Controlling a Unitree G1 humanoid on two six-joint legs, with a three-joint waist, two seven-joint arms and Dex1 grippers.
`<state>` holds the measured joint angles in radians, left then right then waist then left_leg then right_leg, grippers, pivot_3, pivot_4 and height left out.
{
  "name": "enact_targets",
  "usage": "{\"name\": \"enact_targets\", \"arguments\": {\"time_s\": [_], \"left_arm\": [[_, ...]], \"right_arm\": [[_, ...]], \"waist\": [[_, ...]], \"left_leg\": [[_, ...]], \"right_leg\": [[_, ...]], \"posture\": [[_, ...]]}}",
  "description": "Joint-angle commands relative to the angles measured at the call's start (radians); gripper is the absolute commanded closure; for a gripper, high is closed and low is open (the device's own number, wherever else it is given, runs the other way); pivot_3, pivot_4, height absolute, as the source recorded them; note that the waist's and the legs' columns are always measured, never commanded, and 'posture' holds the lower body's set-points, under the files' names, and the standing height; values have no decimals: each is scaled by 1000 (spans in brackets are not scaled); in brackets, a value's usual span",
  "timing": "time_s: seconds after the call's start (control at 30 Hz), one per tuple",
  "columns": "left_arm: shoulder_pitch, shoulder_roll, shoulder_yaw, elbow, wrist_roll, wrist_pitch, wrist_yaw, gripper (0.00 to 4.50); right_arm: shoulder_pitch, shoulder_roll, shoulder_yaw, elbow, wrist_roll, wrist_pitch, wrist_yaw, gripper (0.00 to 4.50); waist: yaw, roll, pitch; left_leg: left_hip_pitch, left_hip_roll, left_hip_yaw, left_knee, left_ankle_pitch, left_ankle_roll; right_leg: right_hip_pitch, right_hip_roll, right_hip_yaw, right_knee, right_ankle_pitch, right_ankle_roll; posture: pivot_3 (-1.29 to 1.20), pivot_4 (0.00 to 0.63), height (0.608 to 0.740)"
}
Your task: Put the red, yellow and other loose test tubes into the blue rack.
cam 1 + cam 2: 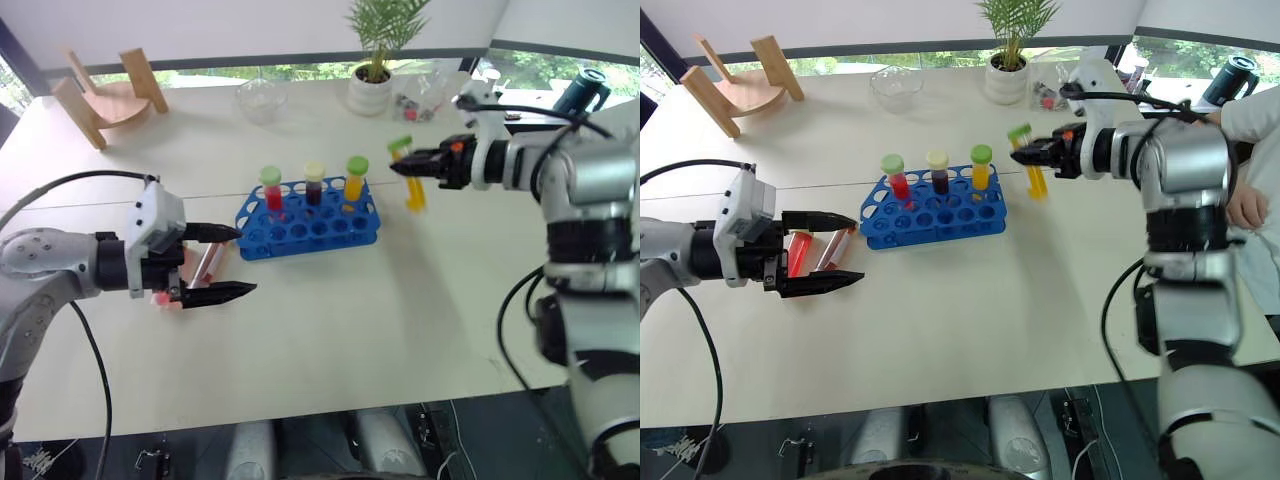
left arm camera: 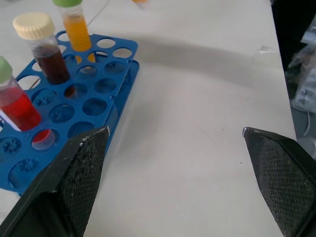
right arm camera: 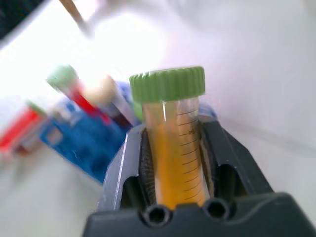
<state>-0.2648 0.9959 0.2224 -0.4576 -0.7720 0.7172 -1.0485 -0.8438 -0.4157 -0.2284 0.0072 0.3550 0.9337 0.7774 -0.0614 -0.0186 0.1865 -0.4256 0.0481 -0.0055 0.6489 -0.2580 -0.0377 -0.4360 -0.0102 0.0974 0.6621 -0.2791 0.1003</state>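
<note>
We see our right gripper [image 1: 399,167] clamped on a yellow test tube [image 1: 411,181] with a green cap, held upright in the air just right of the blue rack [image 1: 310,222]. The rack stands mid-table [image 1: 330,320] with three tubes along its far row: a red tube [image 1: 272,190], a dark brown-red tube [image 1: 314,184] and an orange-yellow tube [image 1: 355,180]. Our left gripper [image 1: 230,262] hangs wide open and empty near the rack's left end, above two loose tubes [image 1: 815,250] lying on the table.

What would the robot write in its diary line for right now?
right gripper: shut on yellow tube, lifted beside blue rack | rack: three tubes standing | left gripper: open, empty | loose tubes on table
</note>
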Motion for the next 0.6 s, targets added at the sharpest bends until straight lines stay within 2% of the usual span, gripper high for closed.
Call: {"name": "enact_targets", "arguments": {"time_s": [0.03,0.17,0.27,0.6], "left_arm": [[-11,-12,23,-35,-26,11,30,0],[-31,-28,1,-39,-26,19,53,0],[-43,-35,-9,-46,-31,25,67,0],[-41,-29,4,-80,-54,51,91,0]], "right_arm": [[145,162,-101,-207,123,-237,-55,3669],[271,234,1,-159,30,-499,-64,3669],[311,257,48,-79,-5,-638,-67,3669],[287,256,110,165,-48,-893,-74,3669]], "waist": [[0,1,1],[-2,2,1],[-7,1,1],[-8,2,1]], "left_leg": [[0,0,0,1,0,0],[0,-1,1,2,3,-6],[7,-1,1,2,4,-6],[12,-1,1,0,4,-6]], "right_leg": [[0,0,0,1,0,0],[1,-1,1,1,2,3],[6,-1,1,1,2,3],[9,0,2,3,1,2]], "posture": [[0,150,740],[0,150,740],[0,150,740],[0,150,740]]}}
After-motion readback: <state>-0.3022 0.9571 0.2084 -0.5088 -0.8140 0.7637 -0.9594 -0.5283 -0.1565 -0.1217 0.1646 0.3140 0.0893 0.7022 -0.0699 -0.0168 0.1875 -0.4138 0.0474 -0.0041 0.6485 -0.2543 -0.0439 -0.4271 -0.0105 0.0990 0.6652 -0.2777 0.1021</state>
